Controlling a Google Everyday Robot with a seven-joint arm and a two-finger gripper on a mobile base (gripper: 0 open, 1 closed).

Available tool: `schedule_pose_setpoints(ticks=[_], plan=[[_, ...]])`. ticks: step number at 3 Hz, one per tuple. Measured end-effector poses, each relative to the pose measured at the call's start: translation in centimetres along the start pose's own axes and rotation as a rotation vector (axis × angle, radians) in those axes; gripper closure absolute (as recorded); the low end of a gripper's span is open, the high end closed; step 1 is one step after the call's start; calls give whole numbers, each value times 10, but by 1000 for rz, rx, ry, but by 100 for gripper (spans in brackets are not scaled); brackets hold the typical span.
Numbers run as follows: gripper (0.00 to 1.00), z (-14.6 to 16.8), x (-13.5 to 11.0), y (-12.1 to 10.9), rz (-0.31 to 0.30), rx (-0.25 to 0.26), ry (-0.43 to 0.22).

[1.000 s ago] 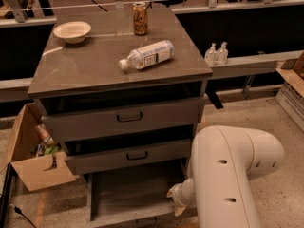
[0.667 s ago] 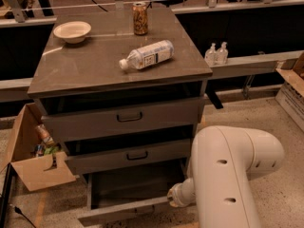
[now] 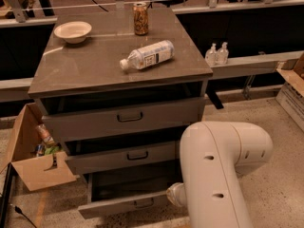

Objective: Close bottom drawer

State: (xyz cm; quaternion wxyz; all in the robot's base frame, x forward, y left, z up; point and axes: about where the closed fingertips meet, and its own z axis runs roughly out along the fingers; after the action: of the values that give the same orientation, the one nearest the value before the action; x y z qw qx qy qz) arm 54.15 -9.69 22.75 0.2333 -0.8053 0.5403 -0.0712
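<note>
Bottom drawer (image 3: 124, 204), lowest grey wood-grain panel with black bar handle, found part-way open under grey counter (image 3: 95, 68). End effector (image 3: 174, 195) set at its right front corner, likely for pushing; spread or pressed together cannot be told.

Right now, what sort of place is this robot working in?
Probably a robotics lab or test bay: a lone drawer cabinet on a speckled hard floor, with a cardboard box of clutter beside it. The bottom drawer stands open; the gripper shows just left of the white arm at its right end.
</note>
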Motion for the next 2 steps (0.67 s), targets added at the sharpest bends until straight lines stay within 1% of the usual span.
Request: schedule_pose_setpoints(ticks=[1,2], plan=[[59,-4,0,-5,4,32,18],[60,-6,-2,-4,14,35,12]])
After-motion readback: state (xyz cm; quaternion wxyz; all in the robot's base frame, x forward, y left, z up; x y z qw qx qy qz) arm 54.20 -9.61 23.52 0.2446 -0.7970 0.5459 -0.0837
